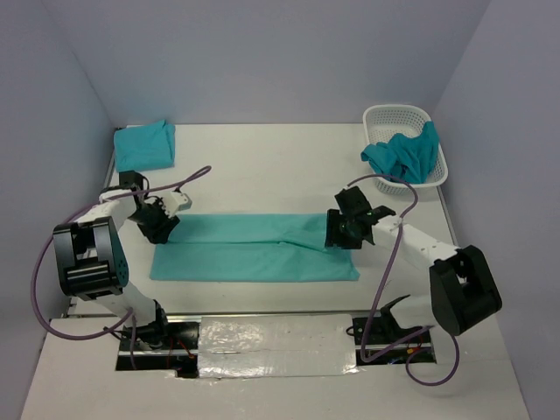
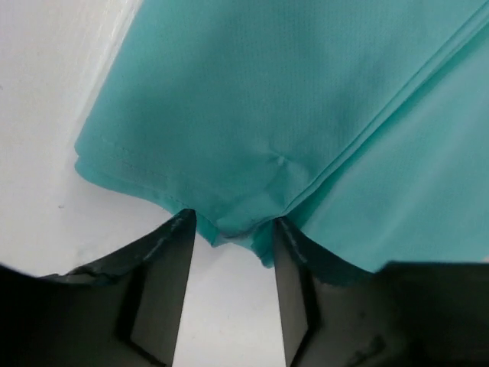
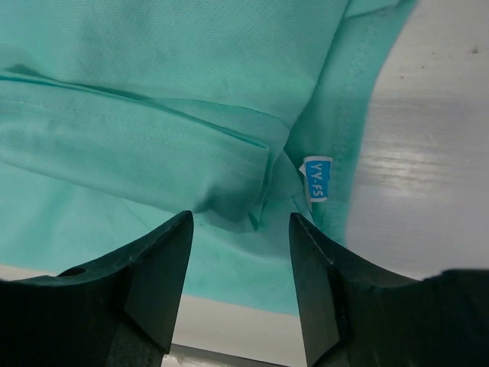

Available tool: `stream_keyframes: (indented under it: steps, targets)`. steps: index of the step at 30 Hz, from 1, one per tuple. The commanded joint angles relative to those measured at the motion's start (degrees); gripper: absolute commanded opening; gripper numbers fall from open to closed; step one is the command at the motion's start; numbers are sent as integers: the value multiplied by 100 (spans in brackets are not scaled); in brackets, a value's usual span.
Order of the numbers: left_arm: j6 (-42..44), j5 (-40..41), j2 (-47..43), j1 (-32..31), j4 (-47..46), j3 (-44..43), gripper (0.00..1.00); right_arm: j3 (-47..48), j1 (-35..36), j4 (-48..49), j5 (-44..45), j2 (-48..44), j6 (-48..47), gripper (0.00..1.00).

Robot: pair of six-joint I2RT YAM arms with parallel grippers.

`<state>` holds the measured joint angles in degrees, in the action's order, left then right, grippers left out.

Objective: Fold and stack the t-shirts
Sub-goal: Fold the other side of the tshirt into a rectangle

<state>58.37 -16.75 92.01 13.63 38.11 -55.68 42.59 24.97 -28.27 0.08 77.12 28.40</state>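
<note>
T-shirts are in three spots. The long shirt (image 1: 254, 249), folded lengthwise, lies flat across the near middle of the surface (image 1: 262, 166). A folded shirt (image 1: 144, 144) sits at the far left corner, and a crumpled shirt (image 1: 402, 156) spills over the rim of the white basket (image 1: 398, 112) at far right.

Left hand (image 1: 162, 219) is down at the long shirt's left end, right hand (image 1: 346, 229) at its right end. In the left wrist view the fingers are spread, with the hem right at the tips and bare surface showing between them, so nothing's pinched. Right hand is the same: spread, with cloth lying loose between the tips. There's a small blue label (image 3: 318, 178) on the cloth just past the right hand's fingers.
</note>
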Motion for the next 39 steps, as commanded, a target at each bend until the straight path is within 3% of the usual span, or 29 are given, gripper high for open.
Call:
stream_keyframes:
  steps: [1,2,7,9,10,11,12,13,14,18,22,28,33,35,36,37,39]
  targets:
    - [271,-214,-68,131,354,-355,58,338,-19,-354,352,-495,-238,62]
    - [306,-388,-95,175,573,-565,99,425,-10,-389,353,-766,-282,63]
    - [176,-960,-437,553,698,-1215,99,986,569,-153,625,-1165,-669,71]
    - [-167,-1391,-438,702,663,-1471,99,1259,807,137,354,-745,-792,60]
    - [-325,-1462,-412,711,619,-1681,87,1626,860,164,274,-499,-801,48]
    - [-605,-1515,-359,703,584,-1770,74,1804,956,225,143,17,-801,15]
    - [-790,-1654,-237,685,505,-1849,57,1971,992,260,46,266,-758,3]
    - [-1079,-1656,-158,685,374,-1937,24,2138,992,365,-190,486,-618,0]
    - [-1500,-1612,-70,624,268,-1955,16,2166,1027,575,-714,853,-556,0]
    - [-1636,-1096,274,133,241,-1615,13,1834,1237,937,-1184,1357,-64,0]
    - [-1872,-419,396,-299,-285,-1103,12,1367,1335,1217,-1220,1551,349,0]
    - [-2040,461,1029,-291,-576,-892,8,1278,1309,1271,-1124,2262,289,0]
    - [-2049,-11,662,-264,-489,-1005,8,1742,1300,912,-931,2027,113,0]
    - [-2119,-396,521,-264,-331,-1225,11,1972,1239,482,-912,1712,52,12]
    - [-2145,-573,503,-255,-43,-1539,20,2129,1212,333,-922,1553,60,20]
    - [-2154,-783,468,-247,125,-1708,28,2148,1203,218,-922,1360,86,40]
    - [-2233,-1292,362,-212,363,-2085,42,2053,1159,-186,-896,727,182,56]
